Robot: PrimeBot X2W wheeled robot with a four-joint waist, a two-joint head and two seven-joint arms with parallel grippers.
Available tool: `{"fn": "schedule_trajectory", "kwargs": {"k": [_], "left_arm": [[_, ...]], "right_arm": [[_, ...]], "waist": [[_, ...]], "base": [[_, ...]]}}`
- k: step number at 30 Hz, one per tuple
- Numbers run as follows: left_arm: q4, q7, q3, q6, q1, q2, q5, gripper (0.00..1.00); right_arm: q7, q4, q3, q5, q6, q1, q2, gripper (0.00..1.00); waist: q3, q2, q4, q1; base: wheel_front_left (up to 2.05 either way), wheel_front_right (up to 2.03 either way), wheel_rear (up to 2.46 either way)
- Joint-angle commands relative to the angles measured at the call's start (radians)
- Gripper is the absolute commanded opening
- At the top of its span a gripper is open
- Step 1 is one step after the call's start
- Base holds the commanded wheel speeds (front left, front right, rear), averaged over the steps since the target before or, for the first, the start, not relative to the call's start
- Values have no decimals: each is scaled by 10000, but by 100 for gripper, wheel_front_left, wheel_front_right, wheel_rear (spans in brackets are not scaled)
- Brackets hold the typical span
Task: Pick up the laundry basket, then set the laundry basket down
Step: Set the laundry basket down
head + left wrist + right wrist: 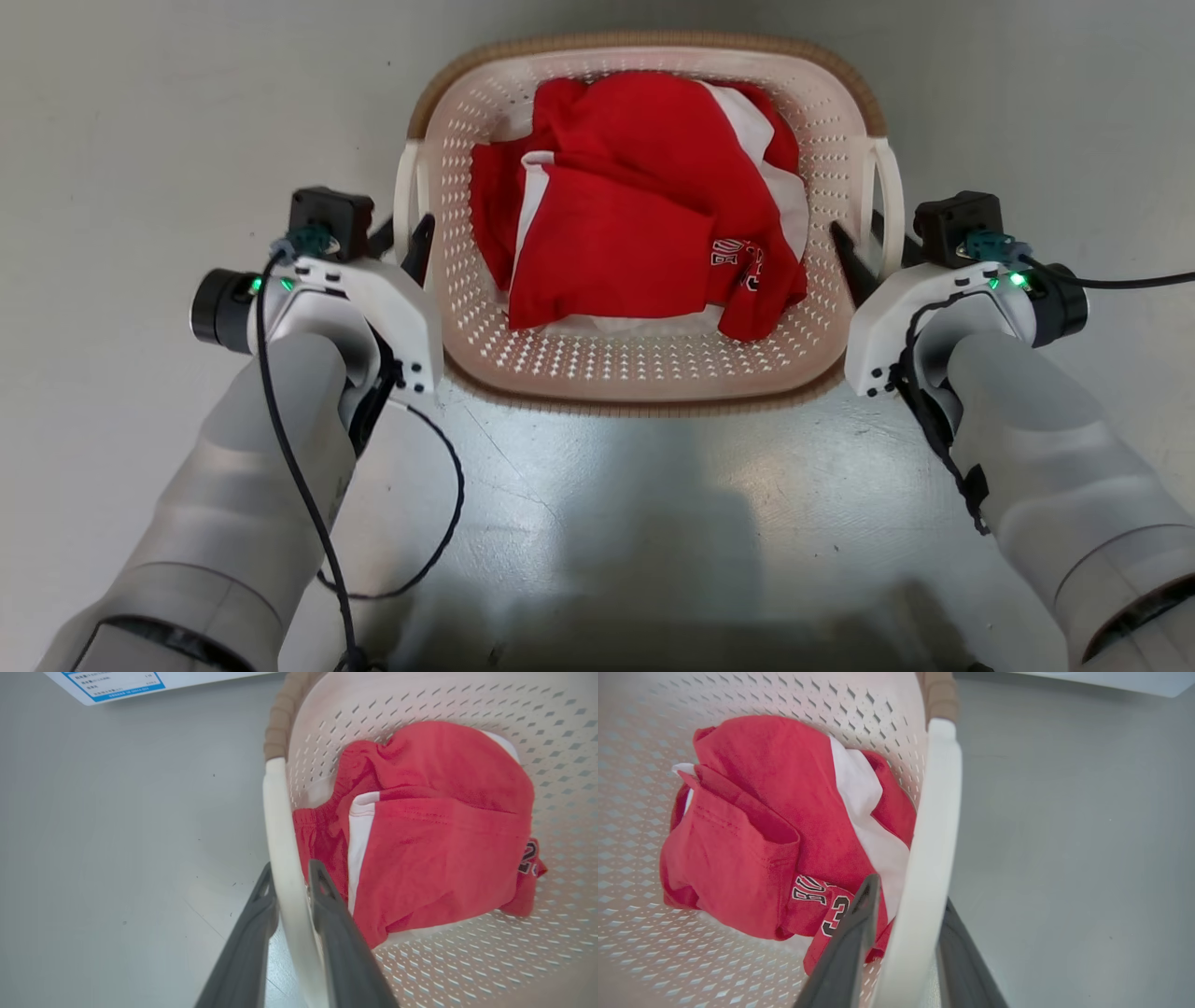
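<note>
Now: basket (653,44). L gripper (290,865) pinching L handle (278,812), R gripper (910,891) pinching R handle (941,788). Lift level, arms synced.

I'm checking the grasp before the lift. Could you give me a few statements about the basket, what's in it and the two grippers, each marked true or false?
1. The laundry basket holds red and white clothing. True.
2. The left gripper has one finger on each side of the basket's white side handle. True.
3. The right gripper hangs over bare floor, well away from the basket. False: its fingers straddle the other white handle, one inside the basket and one outside.
4. The basket's rim is bright blue. False: it is tan with a woven look.
5. The clothing spills over the rim onto the floor. False: it lies wholly inside the basket.
</note>
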State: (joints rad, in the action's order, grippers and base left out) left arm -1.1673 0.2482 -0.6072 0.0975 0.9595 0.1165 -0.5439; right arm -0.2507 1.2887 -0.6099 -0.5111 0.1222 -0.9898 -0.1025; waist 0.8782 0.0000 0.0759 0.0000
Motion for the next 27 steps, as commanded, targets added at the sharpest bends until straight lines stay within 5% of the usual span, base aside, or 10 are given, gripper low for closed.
{"fn": "schedule_trajectory", "kwargs": {"k": [1, 15, 27], "left_arm": [[22, 135, 312, -115, 171, 328, 99, 100], [53, 135, 760, -197, -94, 278, 251, 100], [791, 135, 1566, -344, -1300, 268, 356, 100]], "right_arm": [[-110, -63, -3, 318, 85, 377, 124, 100], [-110, -999, 1713, 1615, 85, 822, 62, 100], [-111, -1837, 3160, 2516, 85, 1905, 227, 100]], "waist": [[56, 0, 17, 0], [-192, 0, 56, 0], [-1901, 0, 63, 0]], "base": [[0, 0, 0], [0, 0, 0], [0, 0, 0]]}}
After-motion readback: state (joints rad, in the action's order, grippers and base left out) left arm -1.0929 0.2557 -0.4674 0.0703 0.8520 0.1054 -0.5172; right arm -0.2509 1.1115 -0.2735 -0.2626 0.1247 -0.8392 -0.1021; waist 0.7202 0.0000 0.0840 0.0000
